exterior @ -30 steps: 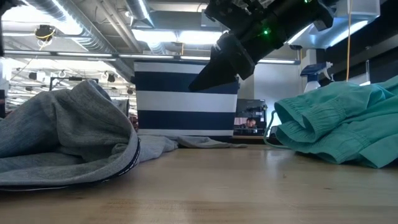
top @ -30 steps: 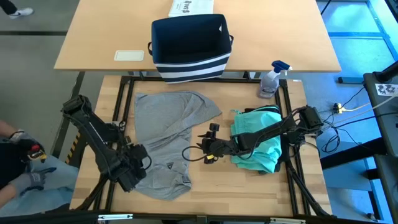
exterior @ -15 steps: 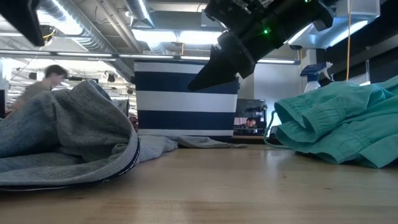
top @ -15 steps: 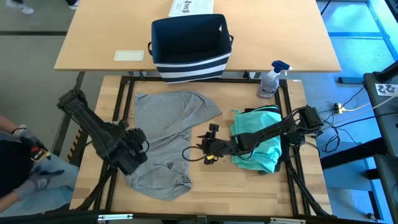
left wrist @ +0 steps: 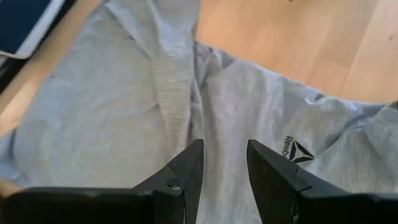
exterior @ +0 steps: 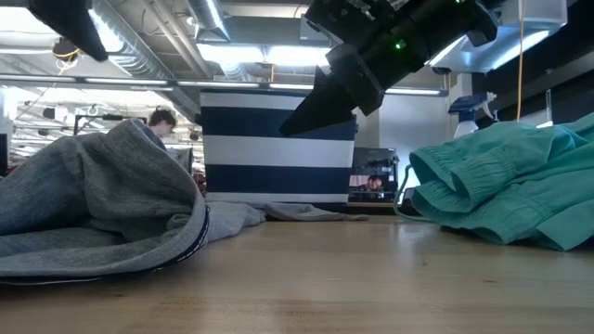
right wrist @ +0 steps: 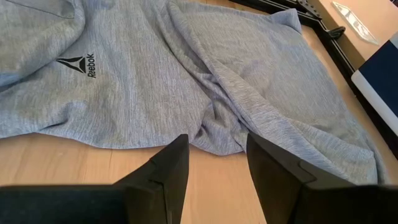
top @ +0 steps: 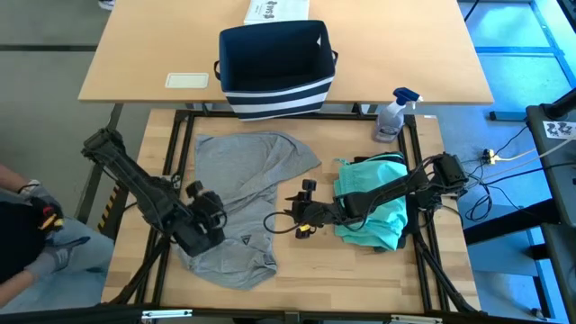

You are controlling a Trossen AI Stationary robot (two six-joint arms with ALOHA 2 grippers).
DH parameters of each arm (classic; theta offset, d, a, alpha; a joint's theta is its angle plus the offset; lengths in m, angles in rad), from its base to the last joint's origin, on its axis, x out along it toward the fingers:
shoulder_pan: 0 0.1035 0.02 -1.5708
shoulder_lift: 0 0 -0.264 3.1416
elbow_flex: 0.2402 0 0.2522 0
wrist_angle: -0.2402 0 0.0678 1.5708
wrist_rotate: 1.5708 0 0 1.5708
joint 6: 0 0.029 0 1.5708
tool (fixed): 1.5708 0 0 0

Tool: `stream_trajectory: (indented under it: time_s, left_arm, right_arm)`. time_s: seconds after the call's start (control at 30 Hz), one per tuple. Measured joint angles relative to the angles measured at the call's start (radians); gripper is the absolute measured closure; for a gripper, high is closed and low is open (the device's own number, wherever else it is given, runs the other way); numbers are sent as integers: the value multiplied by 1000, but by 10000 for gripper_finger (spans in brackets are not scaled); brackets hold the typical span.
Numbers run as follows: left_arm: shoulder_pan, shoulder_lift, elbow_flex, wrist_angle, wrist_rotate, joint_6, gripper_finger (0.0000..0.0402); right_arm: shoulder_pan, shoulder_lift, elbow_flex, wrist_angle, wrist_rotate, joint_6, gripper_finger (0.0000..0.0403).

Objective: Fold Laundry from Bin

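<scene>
The left gripper (top: 214, 219) has swung inward over the grey T-shirt (top: 236, 202), fingers (left wrist: 186, 168) a narrow gap apart, pinching nothing. The shirt lies rumpled on the table's (top: 360, 270) left half. The bin (top: 274, 63) sits beyond; its interior looks empty. The right gripper (top: 304, 209) hovers mid-table, fingers (right wrist: 171, 165) parted and empty, its arm covering part of the teal piece (top: 373, 207).

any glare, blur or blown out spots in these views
Low view: ceiling lights blown out, right pincer backlit to a near silhouette, near tabletop soft. High view: even light, a blue cast on the floor. Left wrist view: grey T-shirt washed out and slightly soft. Right wrist view: its logo reads crisply.
</scene>
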State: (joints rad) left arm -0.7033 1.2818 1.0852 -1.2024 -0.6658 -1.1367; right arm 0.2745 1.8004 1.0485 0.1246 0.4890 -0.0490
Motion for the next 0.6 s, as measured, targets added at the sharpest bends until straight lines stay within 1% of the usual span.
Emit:
stream_trajectory:
  time_s: [0.2,0.4,0.5,0.6]
  left_arm:
    - [-2,99,-64,156,-1,22,285]
    - [-35,172,-98,317,20,40,285]
    - [-51,203,-100,373,56,72,285]
    - [-67,225,-100,396,62,75,285]
  right_arm:
    - [0,0,0,0,-9,0,243]
    - [0,0,0,-2,-10,0,243]
    - [0,0,0,-2,-10,0,243]
    - [0,0,0,-2,-10,0,243]
